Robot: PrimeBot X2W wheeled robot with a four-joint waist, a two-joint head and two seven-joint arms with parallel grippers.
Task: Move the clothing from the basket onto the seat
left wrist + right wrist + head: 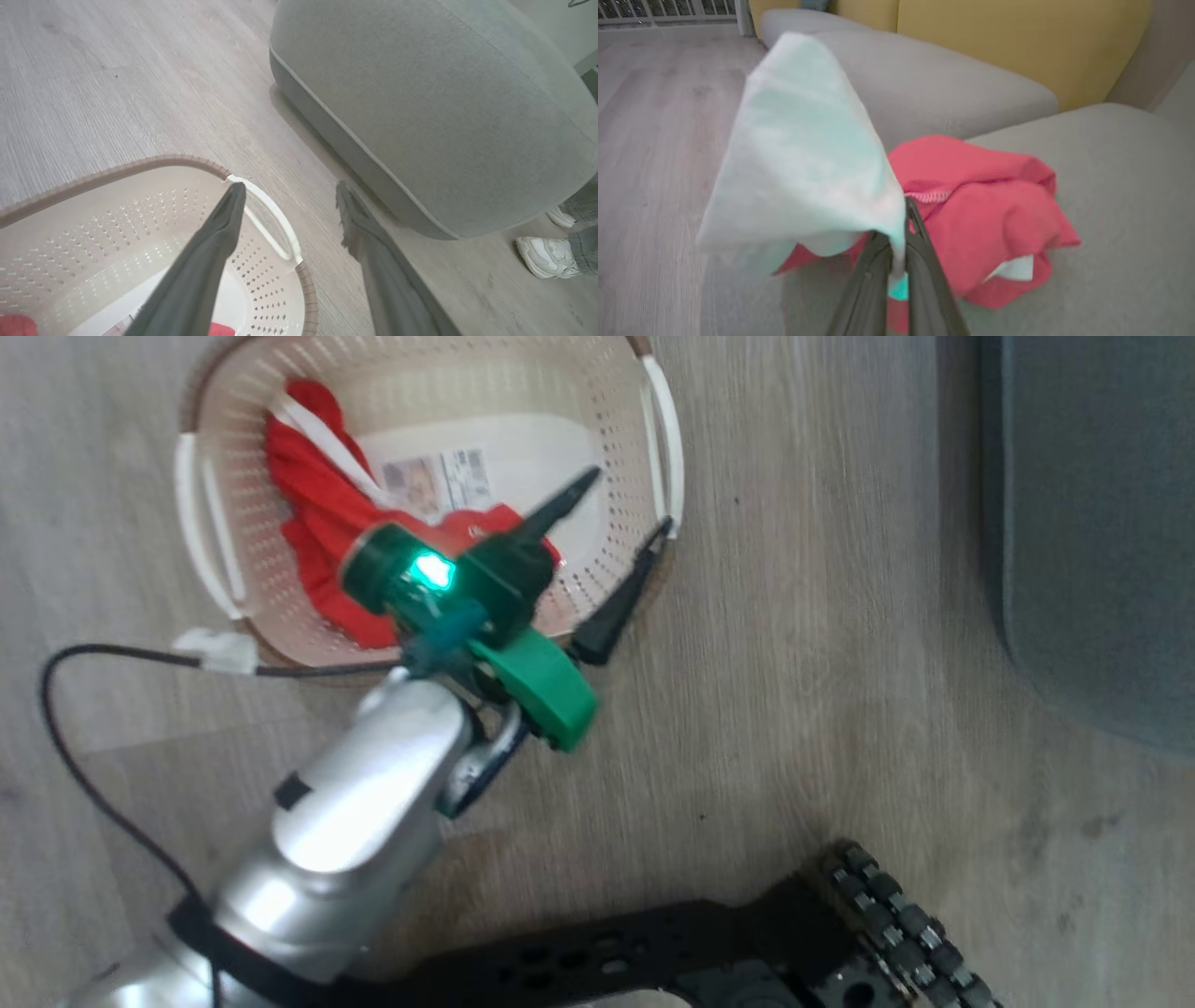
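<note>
Head view, left to right: a black cable (56, 709) loops from the left arm to its gripper, above the wood floor (822, 663). The basket (523, 392) stands on that floor with red clothing (317, 513) heaped against its left wall. The left end effector (621, 513) hangs over the basket's right half, fingers spread apart and empty, one tip above the basket floor and the other at the right handle. The seat (1092, 523) shows as a dark edge at far right, well apart from the basket.

Left wrist view: the basket (140, 210) at lower left, with a scrap of red clothing (219, 329) at the bottom edge. The parted fingers of the left end effector (289, 191) come next, then the seat (444, 93) with its stitched seam. A person's white shoe (546, 254) stands beyond its corner.

Right wrist view: the right end effector (896, 233) is clamped on a pale fold (808, 154) of clothing. To the right, more red clothing (980, 205) lies crumpled on the seat (1111, 186), before a yellow backrest (994, 42).
</note>
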